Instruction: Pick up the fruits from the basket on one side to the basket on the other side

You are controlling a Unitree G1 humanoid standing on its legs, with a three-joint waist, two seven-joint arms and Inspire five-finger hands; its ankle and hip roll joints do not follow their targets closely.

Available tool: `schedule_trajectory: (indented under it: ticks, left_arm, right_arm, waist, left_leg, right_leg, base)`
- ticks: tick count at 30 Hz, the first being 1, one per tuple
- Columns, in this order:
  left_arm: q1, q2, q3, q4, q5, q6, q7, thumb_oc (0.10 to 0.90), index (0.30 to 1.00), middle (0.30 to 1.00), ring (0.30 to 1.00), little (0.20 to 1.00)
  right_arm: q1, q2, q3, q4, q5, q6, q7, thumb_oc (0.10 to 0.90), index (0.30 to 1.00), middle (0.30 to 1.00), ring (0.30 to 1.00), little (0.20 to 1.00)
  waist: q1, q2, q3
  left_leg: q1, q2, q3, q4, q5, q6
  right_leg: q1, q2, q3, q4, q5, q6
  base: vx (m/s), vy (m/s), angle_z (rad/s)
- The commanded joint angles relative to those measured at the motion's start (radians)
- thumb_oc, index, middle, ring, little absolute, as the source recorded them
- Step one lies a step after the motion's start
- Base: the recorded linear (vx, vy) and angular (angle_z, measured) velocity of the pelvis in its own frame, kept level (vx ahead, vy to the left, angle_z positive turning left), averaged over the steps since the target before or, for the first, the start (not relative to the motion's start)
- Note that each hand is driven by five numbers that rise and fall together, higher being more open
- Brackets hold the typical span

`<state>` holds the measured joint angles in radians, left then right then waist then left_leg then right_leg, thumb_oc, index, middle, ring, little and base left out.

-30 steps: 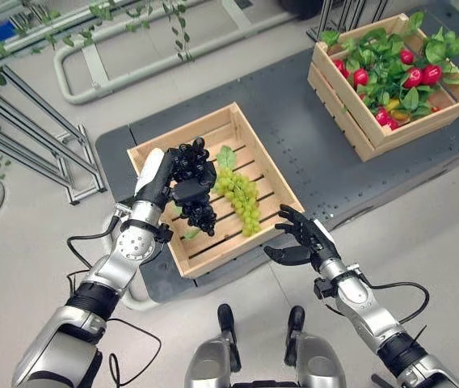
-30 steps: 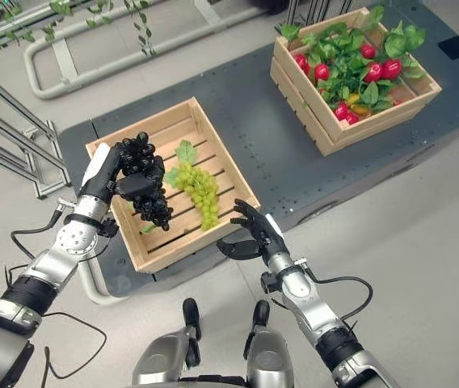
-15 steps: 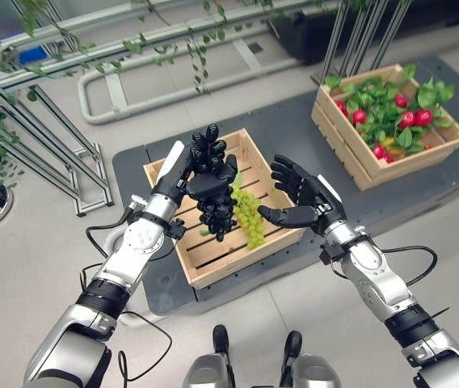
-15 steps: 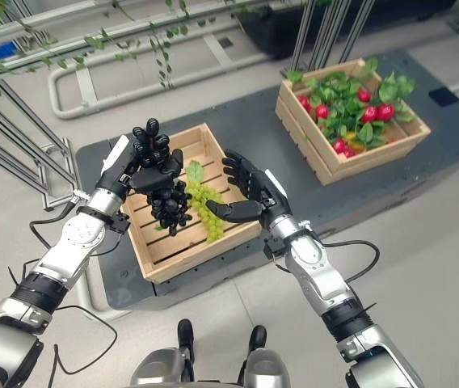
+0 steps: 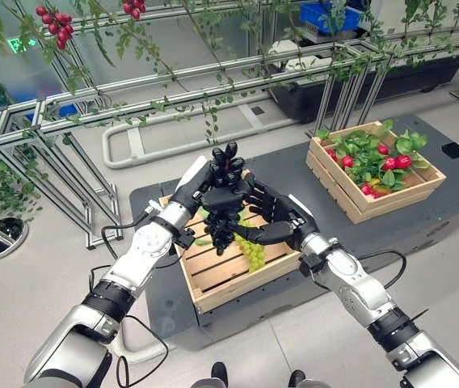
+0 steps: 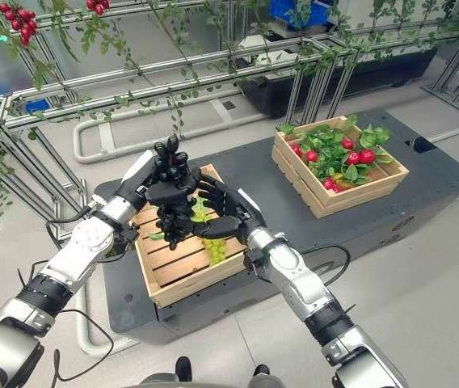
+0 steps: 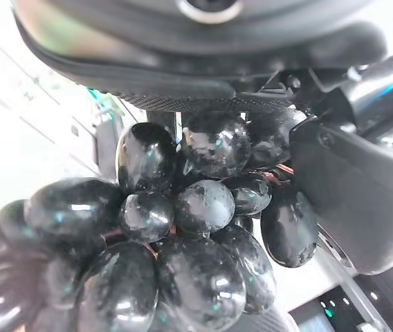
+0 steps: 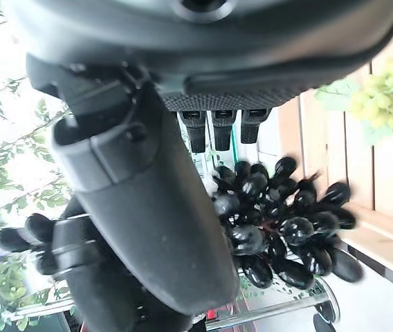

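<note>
Left hand: the dark left hand [image 5: 214, 179] is curled tight round the middle of a bunch of shiny black grapes [image 5: 223, 226] and holds it up in the air
Black grapes: the bunch hangs down from the left hand, over the wooden slat crate close to the robot [image 5: 213, 279]
Right hand: the dark right hand [image 5: 276, 220] sits at 3 o'clock from the black bunch, just beside it, with its fingers spread wide and its palm turned to the grapes; I cannot tell if it touches them
Green grapes: a bunch of pale green grapes [image 5: 253, 254] lies on the slats inside the near crate, under the right hand
Far crate: a second wooden crate with green leaves and red round fruits [image 5: 375, 166] stands at 2 o'clock, well apart from the hands
Platform: both crates stand on a dark grey flat platform [image 5: 440, 206]
</note>
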<state>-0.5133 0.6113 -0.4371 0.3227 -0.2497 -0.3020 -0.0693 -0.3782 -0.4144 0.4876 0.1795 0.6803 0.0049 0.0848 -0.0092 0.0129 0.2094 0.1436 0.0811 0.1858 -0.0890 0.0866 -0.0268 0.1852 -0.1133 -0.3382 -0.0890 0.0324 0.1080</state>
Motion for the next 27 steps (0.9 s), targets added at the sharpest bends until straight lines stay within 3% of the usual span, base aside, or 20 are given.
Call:
schedule_trajectory:
  ticks: [1, 16, 27]
  left_arm:
    - [-0.132, -0.027, 0.008, -0.034, -0.084, -0.081, 0.027, 0.4, 0.3, 0.3, 0.3, 0.3]
    - [-0.15, -0.084, -0.05, -0.036, -0.128, -0.053, -0.036, 0.4, 0.3, 0.3, 0.3, 0.3]
    - [-0.143, -0.112, -0.048, -0.037, -0.16, -0.045, -0.065, 0.4, 0.3, 0.3, 0.3, 0.3]
  right_arm:
    - [-0.058, 0.034, 0.007, 0.015, 0.074, -0.064, 0.043, 0.8, 0.9, 0.9, 0.9, 0.9]
    - [-0.114, 0.113, 0.053, 0.025, 0.157, -0.069, 0.046, 0.8, 0.9, 0.9, 0.9, 0.9]
    - [-0.143, 0.195, 0.051, -0.017, 0.353, -0.181, 0.169, 0.8, 0.9, 0.9, 0.9, 0.9]
  waist:
    - [0.027, 0.009, -0.144]
    - [0.04, 0.002, -0.152]
    - [0.055, 0.002, -0.155]
  left_leg:
    - [0.029, 0.025, -0.007, 0.002, -0.133, -0.043]
    - [0.039, 0.032, -0.021, 0.002, -0.139, -0.046]
    - [0.04, 0.034, -0.028, 0.002, -0.139, -0.046]
  right_leg:
    - [0.034, -0.066, -0.024, 0.002, -0.07, 0.02]
    - [0.048, -0.063, -0.021, 0.002, -0.082, 0.017]
    - [0.05, -0.063, -0.024, 0.002, -0.084, 0.014]
  base:
    - [0.0, 0.0, 0.0]
    - [0.0, -0.001, 0.0]
    - [0.0, 0.0, 0.0]
